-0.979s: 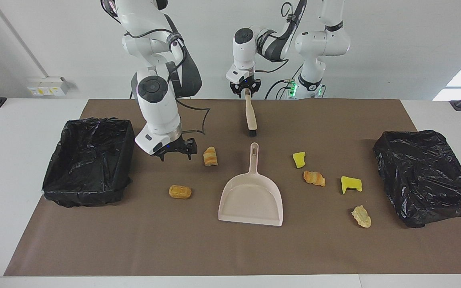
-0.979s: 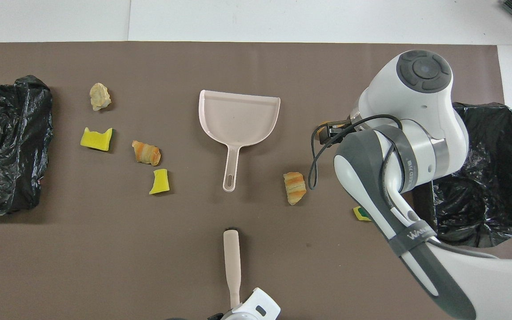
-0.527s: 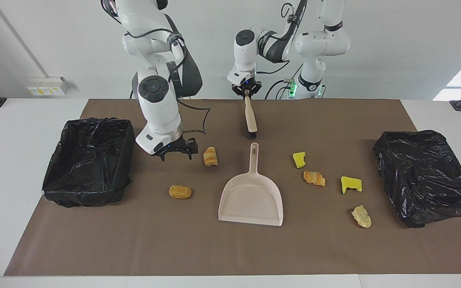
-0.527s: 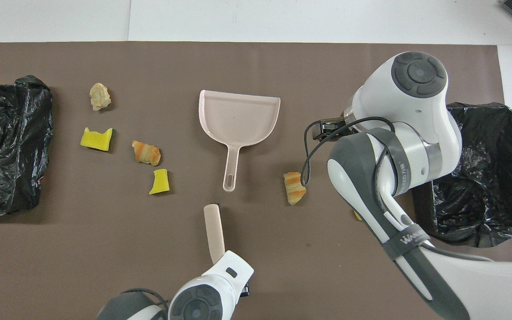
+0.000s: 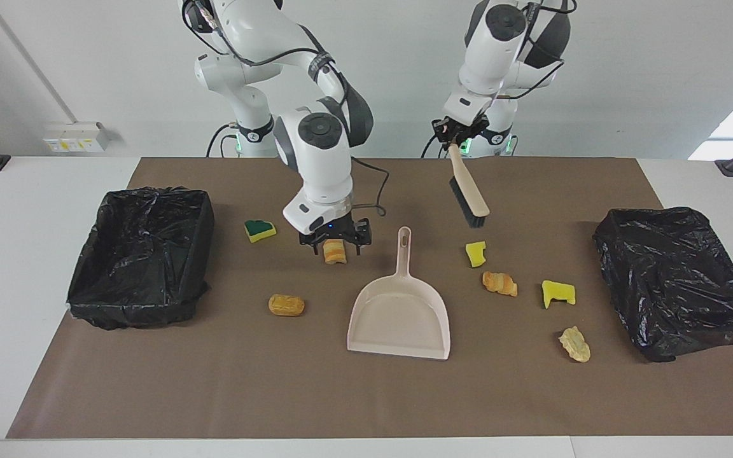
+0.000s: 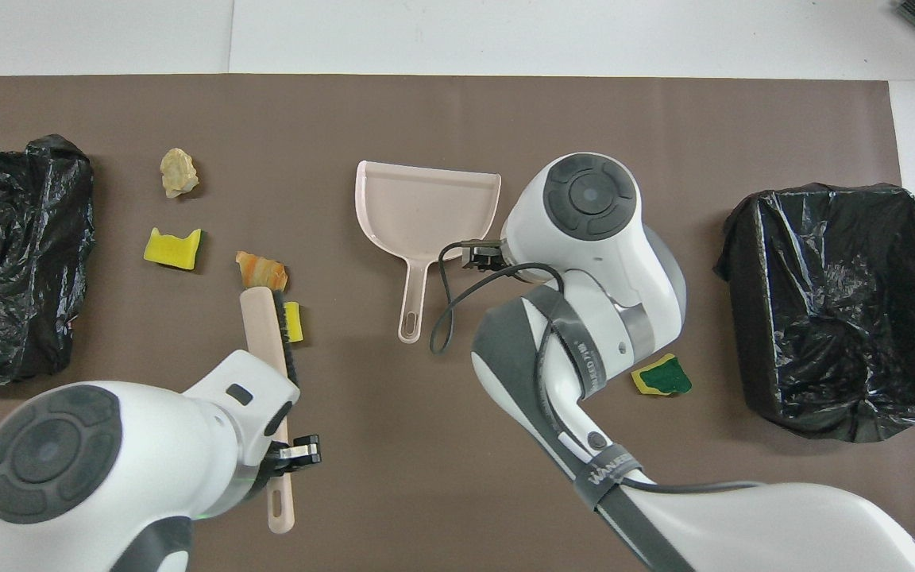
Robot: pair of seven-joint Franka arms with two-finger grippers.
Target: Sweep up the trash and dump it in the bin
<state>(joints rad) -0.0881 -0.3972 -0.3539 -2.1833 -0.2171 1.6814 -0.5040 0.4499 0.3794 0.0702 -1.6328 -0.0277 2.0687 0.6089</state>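
Several scraps of trash lie on the brown mat: a green-topped sponge (image 5: pixel 259 229), two bread lumps (image 5: pixel 335 252) (image 5: pixel 286 305), two yellow sponges (image 5: pixel 476 254) (image 5: pixel 558 293), a croissant-like lump (image 5: pixel 499 283) and a pale lump (image 5: pixel 574 344). The beige dustpan (image 5: pixel 399 312) lies in the middle. My right gripper (image 5: pixel 335 238) is open, well above the mat by the pan's right edge. My left gripper (image 5: pixel 456 134) is shut on the handle of the brush (image 5: pixel 468 191), which hangs tilted with its bristles high above a yellow sponge (image 6: pixel 295 322). One black-lined bin (image 5: pixel 140 254) stands at the right arm's end.
A second black-lined bin (image 5: pixel 678 280) stands at the left arm's end. The brown mat (image 5: pixel 366 401) covers most of the white table. My right arm's forearm hangs over the mat between the dustpan (image 6: pixel 426 210) and the green-topped sponge (image 6: pixel 662 376).
My right gripper has moved from beside its bin toward the middle, to the pan's right edge, uncovering the green-topped sponge. My left arm has swung the brush toward its own end, over the yellow sponge.
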